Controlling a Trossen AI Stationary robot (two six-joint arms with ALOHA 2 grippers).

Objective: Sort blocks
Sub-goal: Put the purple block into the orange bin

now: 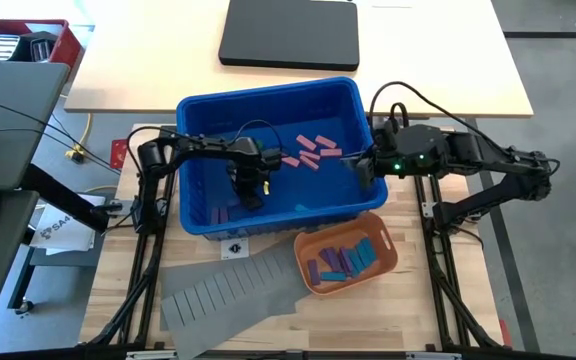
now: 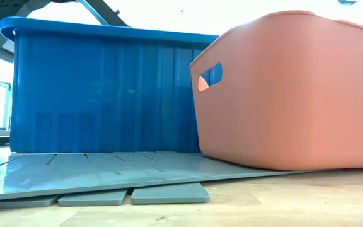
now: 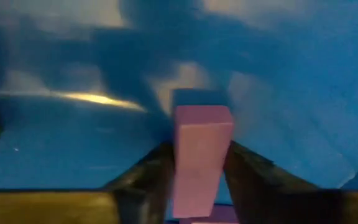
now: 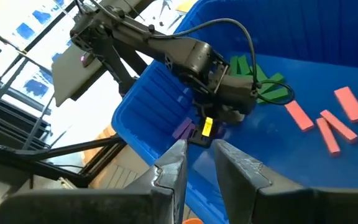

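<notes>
- Wooden table [image 1: 408, 330], with a pale desk beyond it carrying a closed dark laptop [image 1: 288, 32]; that is your working ground.
- Blocks: pink ones [image 1: 313, 150] lie scattered on the floor of the blue bin [image 1: 268, 100], toward its far right; green ones [image 4: 263, 84] sit behind the left arm's wrist; a few purple ones [image 1: 223, 212] lie by the bin's near wall.
- More blue and purple blocks [image 1: 343, 262] are piled in the orange tray [image 1: 386, 245], which stands just beside the bin's near right corner.
- Your left gripper [image 3: 197, 171] is down inside the bin near its floor, fingers [image 3: 148, 171] pressed on either side of a pink block [image 3: 199, 152] standing upright between them.
- Your right gripper [image 4: 197, 155] hovers over the bin's right side, jaws a narrow gap apart, nothing between them.
- A grey slotted divider sheet [image 1: 238, 285] lies flat in front of the bin, partly under the tray.
</notes>
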